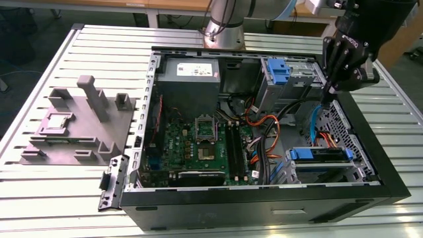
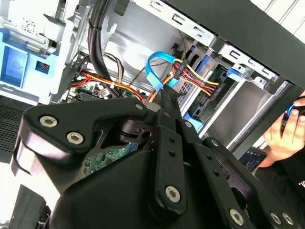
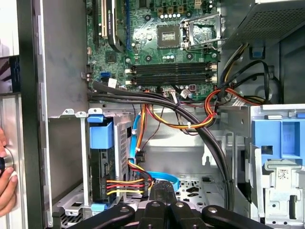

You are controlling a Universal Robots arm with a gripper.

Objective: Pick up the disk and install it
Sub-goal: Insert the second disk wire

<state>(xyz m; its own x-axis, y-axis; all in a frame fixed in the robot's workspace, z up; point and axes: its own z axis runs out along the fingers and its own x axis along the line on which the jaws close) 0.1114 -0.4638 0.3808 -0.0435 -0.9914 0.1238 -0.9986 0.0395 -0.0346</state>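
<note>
- The disk (image 1: 318, 154) sits in the silver drive bay (image 1: 334, 173) at the front corner of the computer case (image 1: 264, 201). Its blue carrier is on top, and as far as I can tell it's slotted in, not lying loose. In the first wrist view you get the blue end tab (image 3: 101, 135).
- Red/yellow/black power wires (image 3: 123, 185) run right up to the disk's end. I can't tell if they're actually plugged in.
- The tool (image 1: 328, 90) hangs over the case, close to the disk's wired end. Its fingers are pinched together to a point with nothing between them, and both wrist views show the same.
- So I'd call this the approach, with no grab made yet.
- To do it well, I'd say spread the fingers before dropping in and go for the carrier's long edges, not the tabs.
- The looped blue data cable (image 1: 316, 119) hangs just beside the tool tip. It's the obvious thing to snag, so come in clear of it.
- The bay walls look tight, so keep the wrist square to the slot.
- A person's hand (image 2: 285, 134) rests near the case's outer wall, so go slow.
</note>
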